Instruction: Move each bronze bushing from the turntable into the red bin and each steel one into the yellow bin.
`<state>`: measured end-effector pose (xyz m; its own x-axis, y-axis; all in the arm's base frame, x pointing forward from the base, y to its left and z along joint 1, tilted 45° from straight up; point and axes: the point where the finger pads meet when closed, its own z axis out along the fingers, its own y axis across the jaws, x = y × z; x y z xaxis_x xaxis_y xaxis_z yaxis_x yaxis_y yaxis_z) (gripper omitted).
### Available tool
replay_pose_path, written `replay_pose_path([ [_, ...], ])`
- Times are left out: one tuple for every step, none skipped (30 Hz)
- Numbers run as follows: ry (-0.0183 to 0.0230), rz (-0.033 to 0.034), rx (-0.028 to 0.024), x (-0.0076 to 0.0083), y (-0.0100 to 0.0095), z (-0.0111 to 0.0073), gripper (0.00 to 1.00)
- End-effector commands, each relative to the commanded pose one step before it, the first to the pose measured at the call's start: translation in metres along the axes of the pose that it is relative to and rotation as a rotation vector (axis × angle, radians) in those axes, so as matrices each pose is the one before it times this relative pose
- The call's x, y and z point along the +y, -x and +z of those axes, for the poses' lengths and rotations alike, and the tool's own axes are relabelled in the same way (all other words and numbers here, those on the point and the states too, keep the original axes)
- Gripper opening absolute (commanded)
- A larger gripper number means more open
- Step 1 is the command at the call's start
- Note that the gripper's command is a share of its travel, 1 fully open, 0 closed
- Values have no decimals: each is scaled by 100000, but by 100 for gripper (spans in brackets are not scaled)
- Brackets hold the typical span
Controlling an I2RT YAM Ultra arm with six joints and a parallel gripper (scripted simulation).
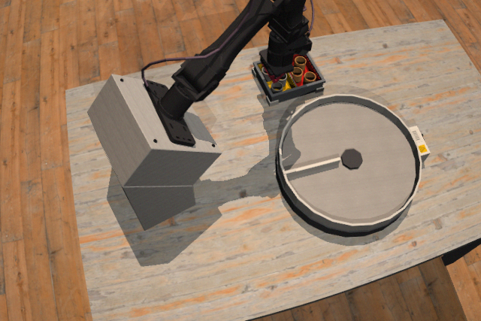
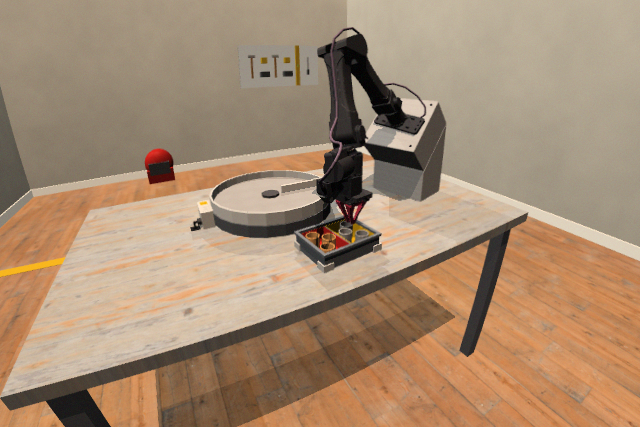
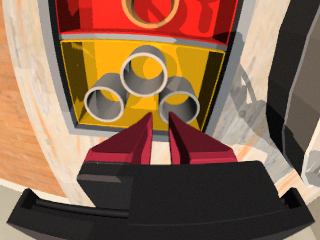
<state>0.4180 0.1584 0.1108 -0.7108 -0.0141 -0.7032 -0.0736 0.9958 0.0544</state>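
The turntable (image 1: 349,162) holds no bushings. The divided bin (image 2: 338,241) stands beside it. Three bronze bushings (image 3: 152,0) stand upright in the red bin (image 1: 304,71). Three steel bushings (image 3: 147,74) stand upright in the yellow bin (image 3: 143,87). My gripper (image 3: 160,118) hovers just above the near edge of the yellow bin, pointing down. Its red fingers stand a little apart with nothing between them. In the top view the gripper (image 1: 276,77) hides part of the yellow bin.
The arm's grey pedestal (image 1: 147,134) stands at the left of the table. The turntable has a raised rim, a white wiper bar (image 1: 314,165) and a dark hub (image 1: 352,158). A small control box (image 1: 419,142) is on its far side.
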Motion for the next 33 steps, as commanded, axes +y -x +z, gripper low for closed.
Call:
replay_pose_path([
  [-194,-209,-834,245,-15,-2407,15],
  [132,104,-392,43,184,-526,15],
  [109,87,-319,34,149,-515,15],
  [-51,-39,148,-26,-76,-440,15],
  [-69,-54,197,-33,-100,-411,15],
  [38,31,-111,7,49,-425,15],
  [68,55,-192,18,88,-402,15],
  [0,0,0,0,0,0,15],
  [0,0,0,0,0,0,15],
  [14,12,-40,0,16,-338,15],
  [-8,-6,22,-7,-12,-283,15],
  [-1,-1,4,-5,-5,-234,15],
  [33,27,-90,9,42,-199,15],
  [25,20,-67,6,31,-145,15],
  [17,14,-47,4,22,-95,15],
  [11,9,-30,3,14,-53,15],
  [6,5,-16,2,8,-22,15],
  [3,2,-8,1,4,-4,15],
  [1,-195,-4,1,2,-1,15],
  [1,-104,-2,0,1,0,15],
  [0,-30,1,0,0,0,15],
  [-1,-8,2,0,-1,0,15],
  [42,32,-118,11,29,0,15],
  [267,214,-741,67,186,-1,15],
  [0,0,0,0,0,0,15],
  [0,0,0,0,0,0,15],
  [39,4,-107,10,27,0,15],
  [0,-1,0,0,0,0,15],
  [0,0,0,0,0,0,15],
  [0,0,0,0,0,0,15],
  [0,0,0,0,0,0,15],
  [0,0,0,0,0,0,15],
  [0,0,0,0,0,0,15],
])
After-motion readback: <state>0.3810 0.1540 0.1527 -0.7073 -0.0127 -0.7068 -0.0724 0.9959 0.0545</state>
